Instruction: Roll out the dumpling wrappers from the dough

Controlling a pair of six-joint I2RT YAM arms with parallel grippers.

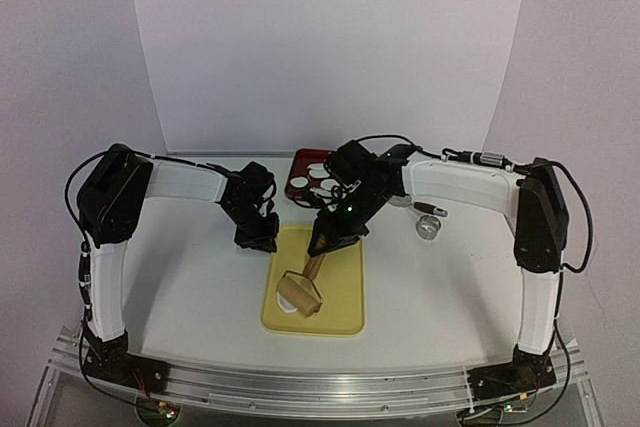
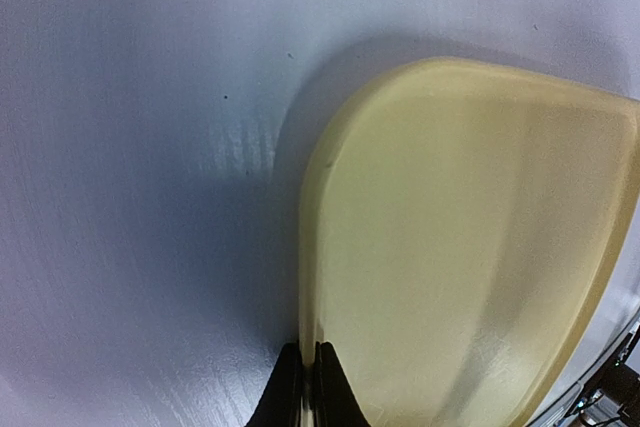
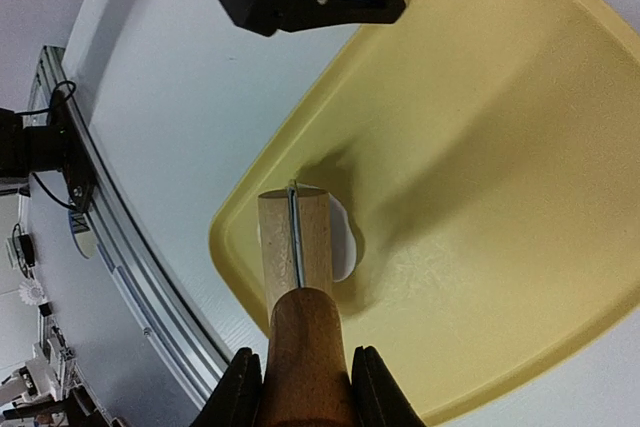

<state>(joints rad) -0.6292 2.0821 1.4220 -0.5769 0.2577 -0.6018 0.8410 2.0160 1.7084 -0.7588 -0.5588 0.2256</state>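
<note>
Left gripper (image 2: pixel 308 377) is pressed shut on the rim of the board (image 2: pixel 450 247), on its left edge near the far corner. Its arm reaches forward from the base with the wrist bent down to the table. I judge that it steadies the board.

Dough (image 3: pixel 344 245) lies on the near left part of the board as a thin white patch, mostly hidden under the roller (image 3: pixel 295 232). It looks soft, light and sticky, and easy to tear. I would not pinch it: better to press it through the roller and lift it only by the edge.

Round wrappers (image 1: pixel 318 179) sit in the red tray (image 1: pixel 299 161) behind the board.

Right gripper (image 3: pixel 305 387) clamps the wooden handle of the roller from both sides. Its arm comes over the board from the far right, with the wrist tilted down toward the near left.
</note>
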